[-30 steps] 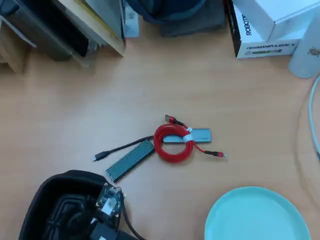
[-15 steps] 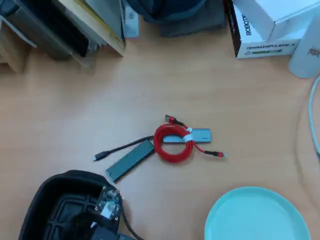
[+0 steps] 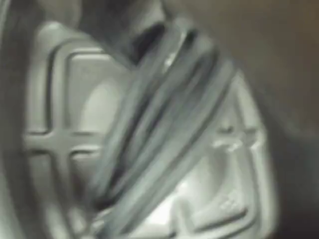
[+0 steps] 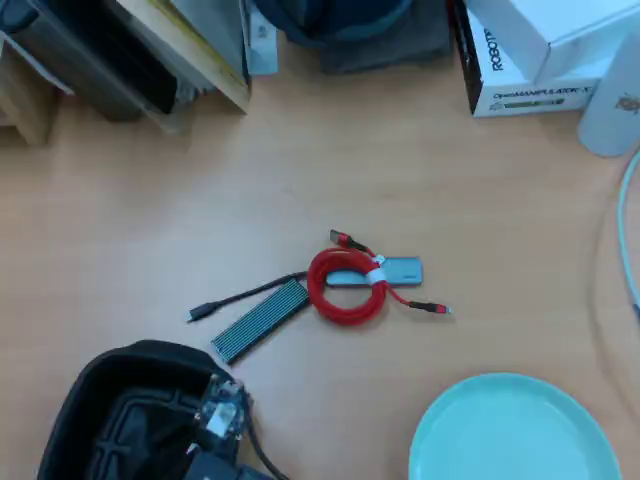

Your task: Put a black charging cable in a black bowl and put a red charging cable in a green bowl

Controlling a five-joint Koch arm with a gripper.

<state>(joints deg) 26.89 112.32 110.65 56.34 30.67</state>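
Wrist view sits so close inside the black bowl (image 3: pixel 45 139) that everything blurs: raised ribs on the floor, and strands of the black charging cable (image 3: pixel 164 114) running diagonally across them, so the cable seems to be in the bowl. I cannot tell whether the hand is apart or together; its tips show in neither picture.

From overhead, the hand (image 4: pixel 205 435) hangs over the bowl at about 7 o'clock on the counter (image 4: pixel 150 220), the frame edge cutting both off. The red charging cable (image 4: pixel 347 287) lies coiled near the centre, overlapping a grey hub (image 4: pixel 400 271), beside a ribbed grey block (image 4: pixel 260 320). The green bowl (image 4: pixel 520 440), empty and partly cropped, waits at 5 o'clock, probably for the red coil.
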